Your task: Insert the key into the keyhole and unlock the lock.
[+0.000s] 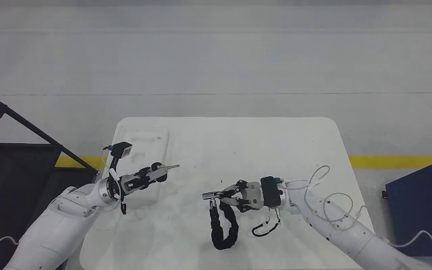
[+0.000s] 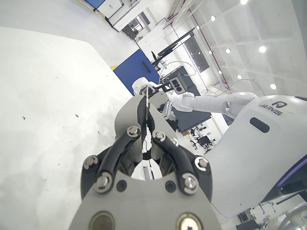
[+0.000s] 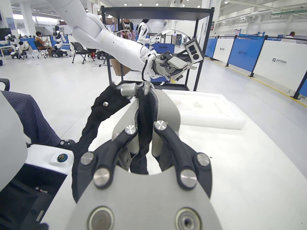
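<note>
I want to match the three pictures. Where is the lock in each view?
Top view: the lock is at the lower middle, held by the right pincer.
Left wrist view: lock near the middle, small and far off.
Right wrist view: lock in the middle, clamped, black sleeve drooping.
Shared landmark: the white table.

I work at a white table with rounded corners. A white foam tray lies flat at its upper left in the top view. Small dark specks dot the surface.
</note>
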You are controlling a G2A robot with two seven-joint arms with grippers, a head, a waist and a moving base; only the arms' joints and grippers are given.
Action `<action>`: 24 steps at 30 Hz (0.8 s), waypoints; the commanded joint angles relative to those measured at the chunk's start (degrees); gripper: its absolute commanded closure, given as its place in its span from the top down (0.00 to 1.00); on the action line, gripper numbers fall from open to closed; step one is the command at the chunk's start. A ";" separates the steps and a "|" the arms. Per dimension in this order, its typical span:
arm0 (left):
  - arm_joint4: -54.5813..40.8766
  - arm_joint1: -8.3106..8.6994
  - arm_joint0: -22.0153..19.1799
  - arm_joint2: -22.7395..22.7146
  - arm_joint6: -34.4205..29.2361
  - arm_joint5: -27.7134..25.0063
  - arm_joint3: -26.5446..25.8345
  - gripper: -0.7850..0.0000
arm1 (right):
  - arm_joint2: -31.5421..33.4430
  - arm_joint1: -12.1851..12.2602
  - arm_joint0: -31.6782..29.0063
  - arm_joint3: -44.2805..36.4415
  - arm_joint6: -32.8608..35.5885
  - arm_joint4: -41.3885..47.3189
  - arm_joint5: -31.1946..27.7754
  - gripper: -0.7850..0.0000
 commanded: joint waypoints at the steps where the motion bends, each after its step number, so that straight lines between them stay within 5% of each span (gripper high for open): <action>1: 0.00 0.00 0.00 0.00 0.00 0.00 0.00 0.00 | -1.66 -0.28 0.83 1.02 -0.81 2.09 0.84 0.00; 9: 0.00 0.00 0.00 0.00 0.00 0.00 0.00 0.00 | -8.35 -1.23 3.97 3.61 -3.69 8.98 3.71 0.00; 24: 0.00 0.00 0.00 0.00 0.00 0.00 0.00 0.00 | -8.35 -1.23 3.97 3.61 -3.69 8.98 3.71 0.00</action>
